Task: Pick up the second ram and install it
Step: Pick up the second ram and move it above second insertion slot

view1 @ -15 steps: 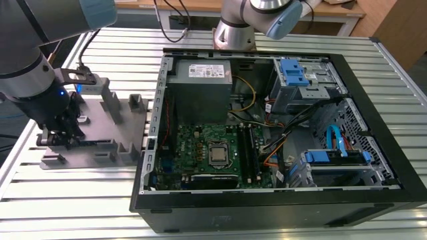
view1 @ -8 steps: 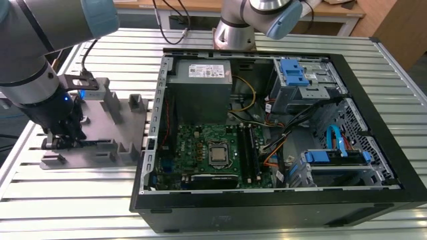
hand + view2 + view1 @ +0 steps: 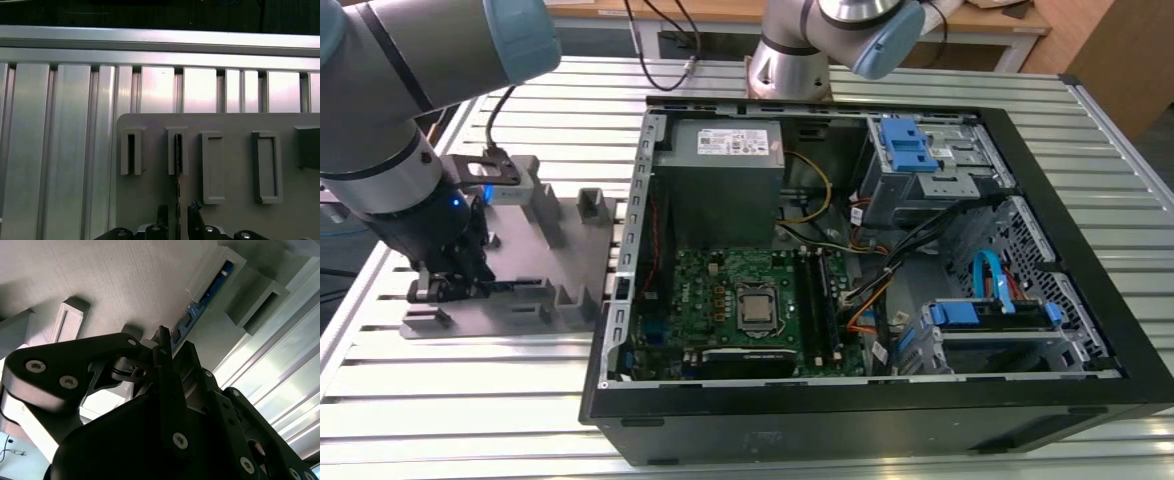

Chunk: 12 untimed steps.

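Note:
The second ram [image 3: 178,150] stands on edge as a thin dark stick in a slot of the grey fixture plate [image 3: 235,125]. In the second wrist view the ram [image 3: 202,302] shows a blue-green board face between two grey blocks. My gripper [image 3: 178,216] is open and straddles the ram's near end, one fingertip on each side with a small gap. In the second wrist view the gripper [image 3: 176,342] sits at that same end. In the exterior view the gripper [image 3: 447,288] is low over the fixture plate [image 3: 534,300], at the exterior view's left of the open computer case.
The open black computer case [image 3: 1067,160] holds the green motherboard [image 3: 720,290] with its long memory slots [image 3: 811,300], loose cables and blue drive brackets. Grey upright blocks [image 3: 594,208] rise from the fixture. Ribbed aluminium table [image 3: 60,150] surrounds everything. A second arm's base [image 3: 787,70] stands behind the case.

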Motion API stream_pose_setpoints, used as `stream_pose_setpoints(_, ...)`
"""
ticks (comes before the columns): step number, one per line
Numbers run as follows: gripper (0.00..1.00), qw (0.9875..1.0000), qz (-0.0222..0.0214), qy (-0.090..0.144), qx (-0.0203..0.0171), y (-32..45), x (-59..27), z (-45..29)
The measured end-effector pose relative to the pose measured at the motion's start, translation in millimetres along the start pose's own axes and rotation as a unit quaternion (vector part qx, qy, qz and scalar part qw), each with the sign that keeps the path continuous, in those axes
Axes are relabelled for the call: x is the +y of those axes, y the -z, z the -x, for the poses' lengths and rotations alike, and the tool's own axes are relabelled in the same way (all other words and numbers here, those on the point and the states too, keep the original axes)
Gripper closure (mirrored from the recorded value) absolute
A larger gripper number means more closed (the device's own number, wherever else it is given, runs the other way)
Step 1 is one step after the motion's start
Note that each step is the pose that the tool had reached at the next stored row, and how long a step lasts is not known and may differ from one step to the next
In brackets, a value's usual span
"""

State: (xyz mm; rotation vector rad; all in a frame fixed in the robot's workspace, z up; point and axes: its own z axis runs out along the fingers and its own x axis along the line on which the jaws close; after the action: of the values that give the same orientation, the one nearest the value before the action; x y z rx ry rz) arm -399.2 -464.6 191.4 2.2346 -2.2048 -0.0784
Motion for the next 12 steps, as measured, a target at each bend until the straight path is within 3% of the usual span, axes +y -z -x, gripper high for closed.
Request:
stream_pose_setpoints(5, 0.72, 1.0, 0.0, 0.0, 0.0001, -0.1, 0.0, 0.0)
stream_pose_setpoints(7, 0.84, 1.0, 0.0, 0.0, 0.0001, -0.1, 0.0, 0.0)
stream_pose_setpoints(12, 0.86, 1.0, 0.0, 0.0, 0.0002, -0.1, 0.0, 0.0)
